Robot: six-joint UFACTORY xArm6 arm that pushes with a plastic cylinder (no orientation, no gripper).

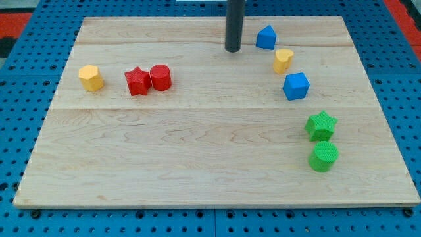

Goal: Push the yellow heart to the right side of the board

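The yellow heart [283,60] lies at the view's upper right of the wooden board [197,145], between a blue block [266,37] above it and a blue cube [296,86] below it. My tip [233,49] stands on the board near the top edge, to the left of the yellow heart and the upper blue block, apart from both.
A green star [321,125] and a green cylinder [323,157] sit lower on the right. A red star [137,81] touches a red cylinder [160,77] at the left. A yellow hexagon [91,78] sits further left.
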